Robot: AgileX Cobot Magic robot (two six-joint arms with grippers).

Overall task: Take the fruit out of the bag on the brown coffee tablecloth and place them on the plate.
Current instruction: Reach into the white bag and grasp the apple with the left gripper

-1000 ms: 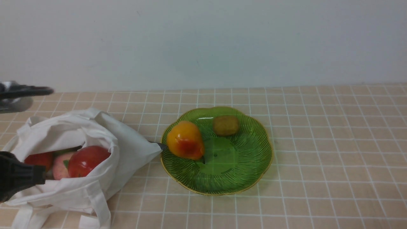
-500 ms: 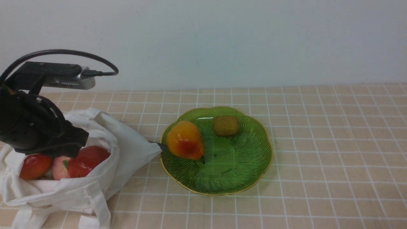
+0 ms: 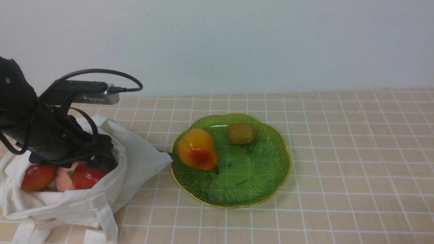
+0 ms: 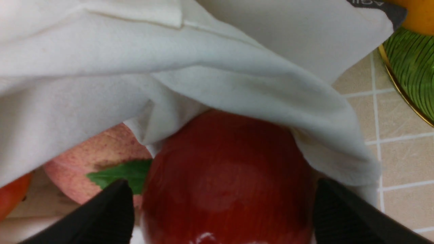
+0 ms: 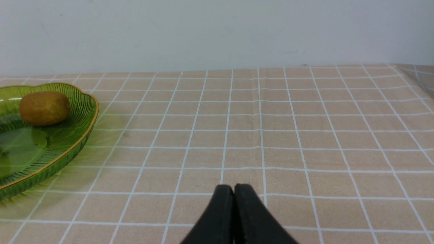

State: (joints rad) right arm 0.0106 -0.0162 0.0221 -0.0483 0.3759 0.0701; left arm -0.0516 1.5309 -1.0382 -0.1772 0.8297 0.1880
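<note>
The left fingers (image 4: 223,206) are spread wide around a big red apple (image 4: 223,183) in the white bag (image 3: 142,162); the right fingers (image 5: 233,186) are pressed together, empty.

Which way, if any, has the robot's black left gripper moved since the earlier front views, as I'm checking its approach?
Yes: rightward since the last earlier view, the black left gripper now overlapping the large red apple more.
</note>
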